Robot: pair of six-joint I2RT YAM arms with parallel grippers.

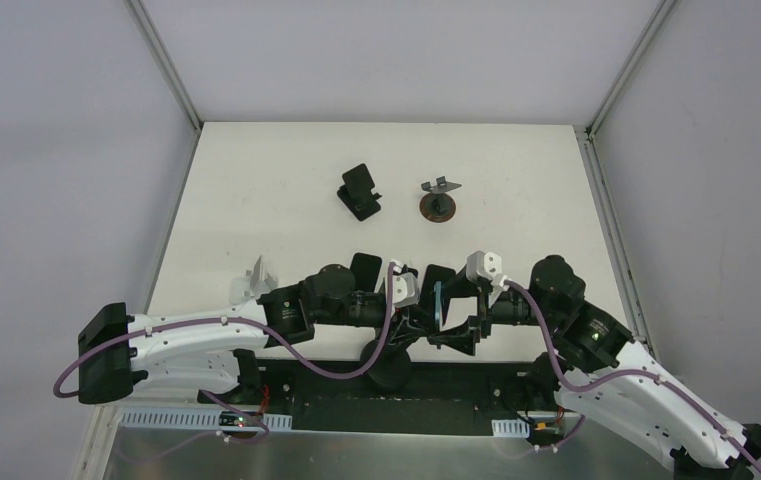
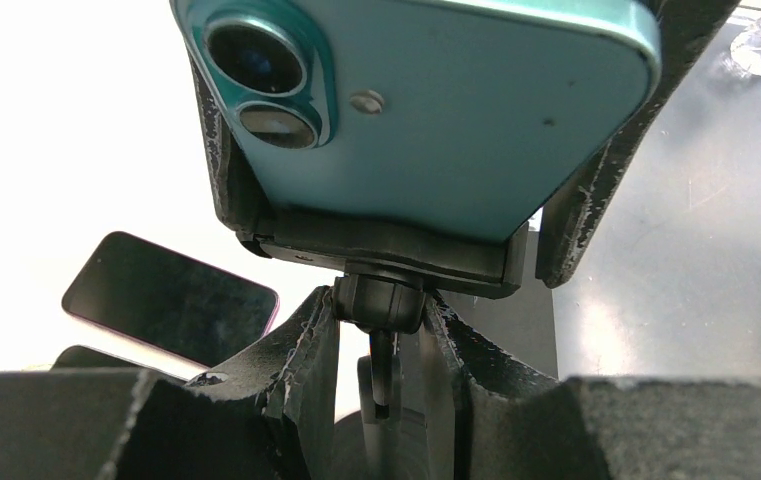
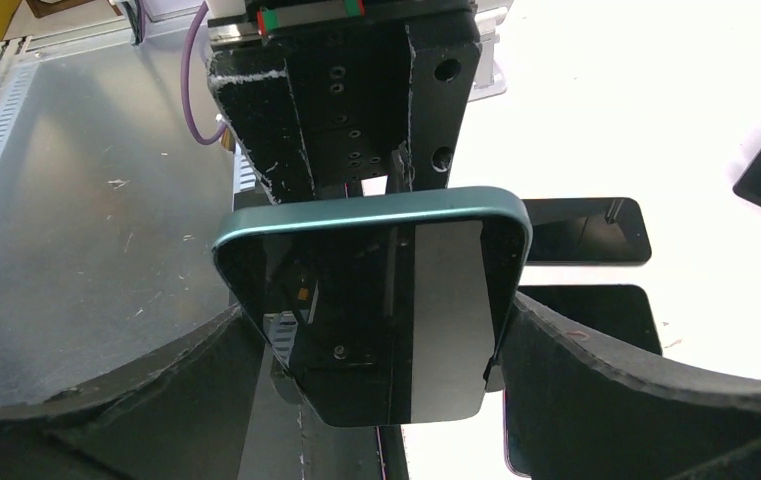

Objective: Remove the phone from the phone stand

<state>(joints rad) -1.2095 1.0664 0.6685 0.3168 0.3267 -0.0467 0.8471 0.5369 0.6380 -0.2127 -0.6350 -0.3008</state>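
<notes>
The teal phone (image 2: pixel 436 120) is seated in the cradle of the phone stand (image 2: pixel 386 255), and both are placed between the two sets of jaws. The stand's neck, just under the cradle, is clamped by the narrowly set left jaws. The phone is straddled by the right jaws, with a pad (image 3: pixel 596 390) at each long edge; whether it is pressed cannot be told. Its teal back and twin camera are turned toward the left jaws, and its dark glossy screen toward the right jaws. Beyond the jaws, a dark phone (image 3: pixel 586 230) and a second dark phone (image 3: pixel 586 315) are laid flat on the white surface (image 1: pixel 256 200). Farther out, well apart from the jaws, a black folding stand (image 1: pixel 361 192) and a round-based stand (image 1: pixel 439 200) are set.
</notes>
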